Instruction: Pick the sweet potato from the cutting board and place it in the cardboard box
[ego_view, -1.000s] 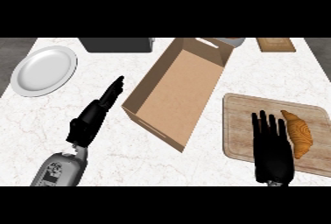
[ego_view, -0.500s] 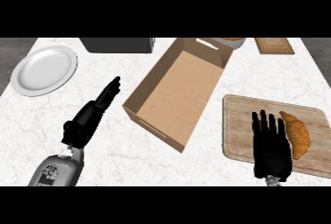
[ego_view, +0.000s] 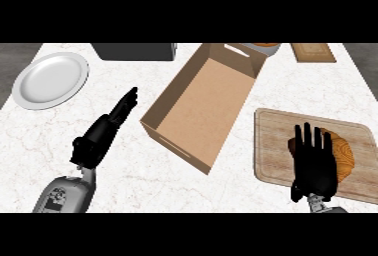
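An orange-brown sweet potato (ego_view: 345, 151) lies on the wooden cutting board (ego_view: 277, 145) at the right. My right hand (ego_view: 315, 165) hovers over the board with straight fingers pointing away from me, covering the potato's left side; only the potato's right part shows. The open cardboard box (ego_view: 203, 102) stands tilted in the middle of the counter, nothing inside it. My left hand (ego_view: 103, 132) stays open on the left, fingers stretched toward the box's near-left wall, holding nothing.
A white plate (ego_view: 50, 80) sits at the far left. A dark grey container (ego_view: 134, 51) stands at the back edge. A bowl (ego_view: 264, 48) peeks out behind the box, and a small wooden board (ego_view: 311, 52) lies at the back right.
My right hand has shifted slightly right over the board, now covering more of the sweet potato. The left hand and the box have not moved.
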